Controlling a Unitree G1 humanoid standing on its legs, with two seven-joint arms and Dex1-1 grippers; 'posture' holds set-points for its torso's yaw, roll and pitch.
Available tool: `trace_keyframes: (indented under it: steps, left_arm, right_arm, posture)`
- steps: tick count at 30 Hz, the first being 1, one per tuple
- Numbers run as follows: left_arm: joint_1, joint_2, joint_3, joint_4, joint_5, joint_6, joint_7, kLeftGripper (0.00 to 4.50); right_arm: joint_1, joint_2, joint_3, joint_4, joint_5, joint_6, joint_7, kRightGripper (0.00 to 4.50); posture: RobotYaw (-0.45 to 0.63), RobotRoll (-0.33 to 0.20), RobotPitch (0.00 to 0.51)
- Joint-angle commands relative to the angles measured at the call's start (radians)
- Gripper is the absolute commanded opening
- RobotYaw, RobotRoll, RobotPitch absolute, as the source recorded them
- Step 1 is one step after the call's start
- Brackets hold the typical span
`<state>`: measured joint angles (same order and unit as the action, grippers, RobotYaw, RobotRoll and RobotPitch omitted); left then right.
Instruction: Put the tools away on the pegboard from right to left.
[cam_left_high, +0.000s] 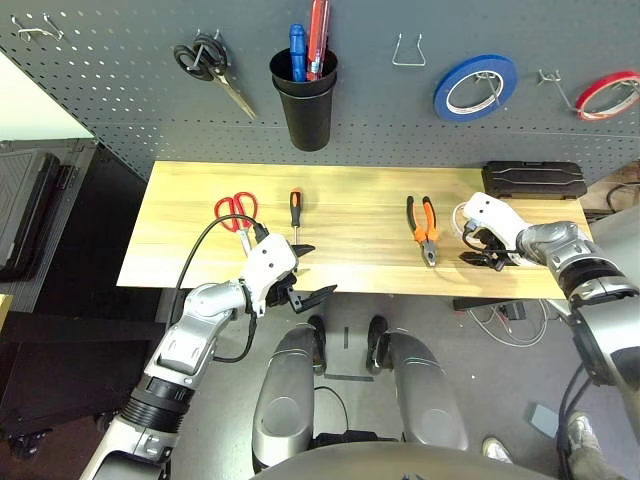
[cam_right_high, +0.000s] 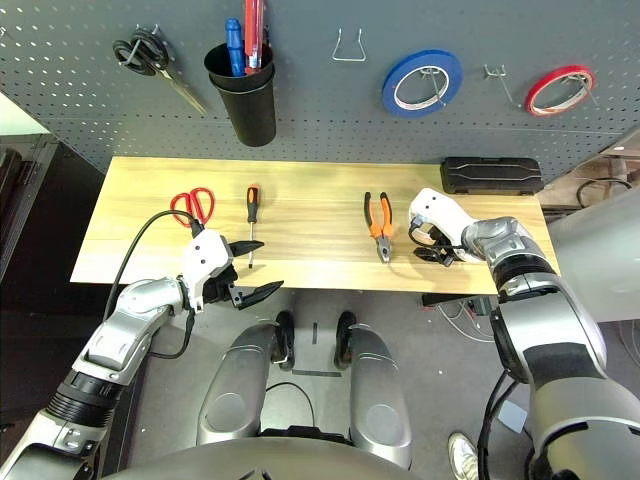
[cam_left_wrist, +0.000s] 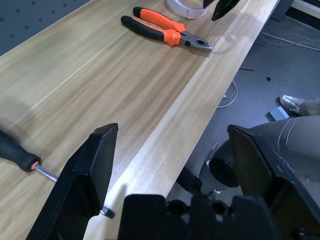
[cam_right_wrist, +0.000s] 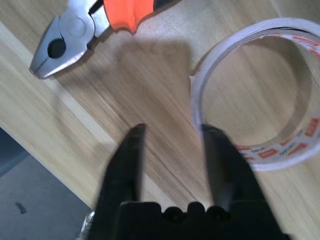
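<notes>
The cream-white tape roll (cam_right_wrist: 280, 156) lies flat at the right end of the wooden table (cam_left_high: 350, 190). My right gripper (cam_right_wrist: 172, 150) is down at its near rim, one finger inside the ring and the other outside. The jaws are narrowed but still apart, and the outer finger is clear of the tape. The orange-and-black pliers (cam_left_high: 424, 225) lie just left of it. The slim screwdriver (cam_left_high: 296, 210) and the red-handled scissors (cam_left_high: 237, 208) lie further left. My left gripper (cam_left_high: 312, 270) hangs open over the table's front edge, below the screwdriver. The pegboard (cam_left_high: 120, 90) rises behind the table.
On the pegboard hang black-handled scissors (cam_left_high: 205, 60), a black cup (cam_left_high: 303, 95) holding blue and red handles, an empty wire hook (cam_left_high: 407, 50), a blue tape roll (cam_left_high: 475, 85) and a red tape roll (cam_left_high: 607, 95). A black case (cam_left_high: 533, 180) lies at the table's back right.
</notes>
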<state>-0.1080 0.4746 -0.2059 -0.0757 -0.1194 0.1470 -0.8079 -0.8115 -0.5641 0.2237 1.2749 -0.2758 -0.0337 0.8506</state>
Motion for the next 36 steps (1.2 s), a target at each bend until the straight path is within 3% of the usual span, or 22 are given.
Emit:
trace_keyframes:
  steps: [1, 3, 14, 21, 28, 31, 36]
  left_arm:
    - [0.009, -0.005, -0.021, -0.006, 0.009, 0.0, 0.0, 4.5]
    - [0.007, -0.007, -0.022, -0.002, 0.011, 0.0, 0.001, 4.5]
    - [-0.013, -0.021, -0.028, 0.033, 0.021, -0.018, 0.006, 4.5]
    - [-0.01, -0.023, -0.031, 0.037, 0.024, -0.026, 0.011, 4.5]
    - [-0.022, -0.033, -0.037, 0.06, 0.028, -0.037, 0.013, 4.5]
    - [-0.03, -0.039, -0.04, 0.073, 0.029, -0.044, 0.012, 4.5]
    - [-0.038, -0.044, -0.043, 0.084, 0.031, -0.051, 0.009, 4.5]
  right_arm:
    - [0.037, 0.005, 0.01, 0.028, -0.015, 0.009, 0.033, 0.61]
    - [0.037, 0.003, 0.007, 0.026, -0.015, 0.009, 0.039, 0.05]
    - [0.023, -0.026, -0.046, -0.013, 0.037, 0.009, 0.087, 0.05]
    - [-0.005, -0.067, -0.125, -0.067, 0.131, 0.096, 0.231, 0.05]
    - [0.007, -0.115, -0.138, -0.143, 0.166, 0.196, 0.333, 0.05]
    - [0.015, -0.139, -0.126, -0.157, 0.149, 0.182, 0.305, 0.67]
    - [0.025, -0.149, -0.12, -0.161, 0.139, 0.143, 0.26, 2.53]
  posture:
    - [0.2, 0.0, 0.344]
    - [0.2, 0.0, 0.344]
    - [0.2, 0.0, 0.331]
    - [0.2, 0.0, 0.323]
    - [0.19, 0.0, 0.313]
    - [0.18, 0.0, 0.309]
    - [0.18, 0.0, 0.303]
